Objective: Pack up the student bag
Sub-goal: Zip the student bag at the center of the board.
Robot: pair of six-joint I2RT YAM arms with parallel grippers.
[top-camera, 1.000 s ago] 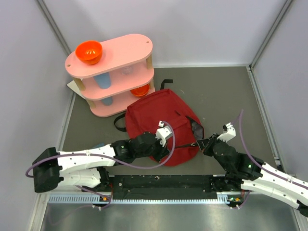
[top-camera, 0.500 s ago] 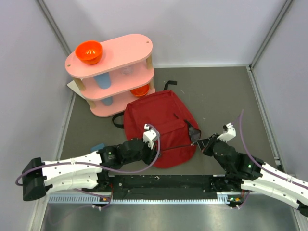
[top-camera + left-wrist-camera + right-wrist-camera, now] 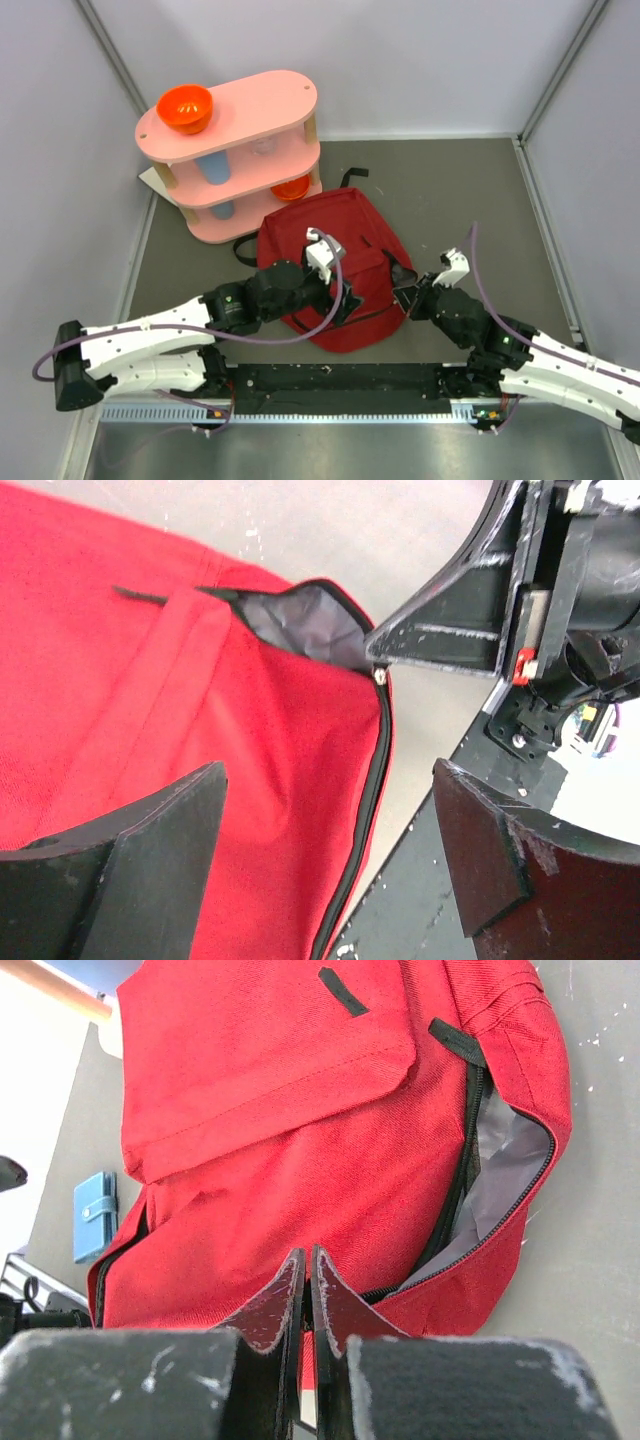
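Observation:
The student bag [image 3: 335, 250] lies flat in the middle of the table, dark red. Its main zip is open along the right side and shows grey lining [image 3: 500, 1165]. My left gripper [image 3: 348, 300] hovers open over the bag's near part. Red fabric [image 3: 150, 700], the zip line and some grey table top show between its wide-apart fingers [image 3: 330, 770], and they hold nothing. My right gripper [image 3: 405, 295] is at the bag's right rim. Its fingers [image 3: 308, 1255] are pressed together on the zip edge beside the opening. From the left wrist, the right gripper's tip [image 3: 440, 640] touches that rim.
A pink three-tier shelf [image 3: 230, 150] stands at the back left with an orange bowl [image 3: 185, 108] on top and cups on the lower tiers. A small blue case [image 3: 95, 1215] lies on the table left of the bag. A black rail [image 3: 340, 380] runs along the near edge.
My left gripper has opened, after being shut on the bag, and has risen above it. The bag has shifted only a little. The right gripper has followed its rim up and left.

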